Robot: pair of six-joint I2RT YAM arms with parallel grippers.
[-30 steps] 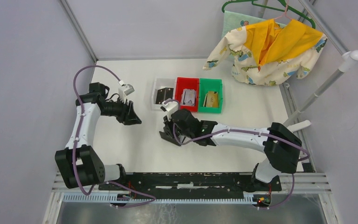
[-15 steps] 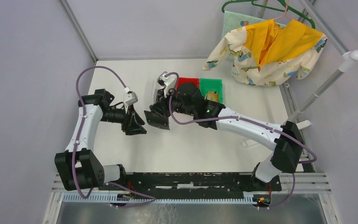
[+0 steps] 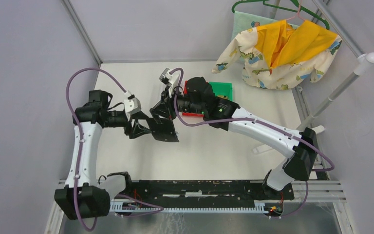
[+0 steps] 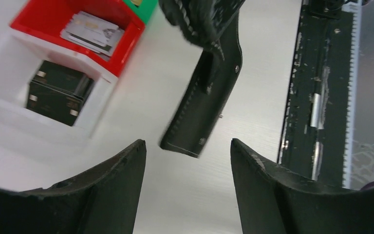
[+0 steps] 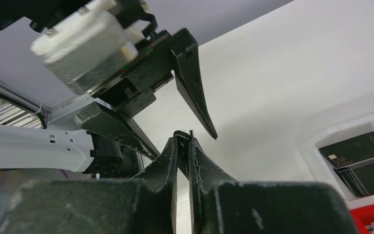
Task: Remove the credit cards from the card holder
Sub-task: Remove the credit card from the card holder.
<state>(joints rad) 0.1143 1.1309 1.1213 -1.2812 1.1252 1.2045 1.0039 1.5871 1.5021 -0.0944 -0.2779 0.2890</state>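
Note:
The black card holder (image 3: 164,130) hangs in the air above the table, closed, pinched at its upper edge by my right gripper (image 3: 167,109). In the left wrist view the holder (image 4: 205,100) hangs down from the right gripper, its lower end between my open left fingers (image 4: 121,190). My left gripper (image 3: 142,128) is open and empty just left of it. In the right wrist view my right gripper (image 5: 182,136) is shut on the holder's thin edge (image 5: 182,148). Black credit cards (image 4: 56,92) lie in the white bin, silvery-grey ones (image 4: 91,31) in the red bin.
White bin (image 4: 100,105), red bin (image 4: 126,44) and green bin (image 3: 223,89) stand in a row at mid table, partly behind the right arm. A yellow and patterned garment (image 3: 282,48) hangs at the back right beside a white pole (image 3: 341,87).
My right gripper has lifted the holder off the table and carried it up and left. My left gripper has risen and turned, and its open fingers are now next to the holder.

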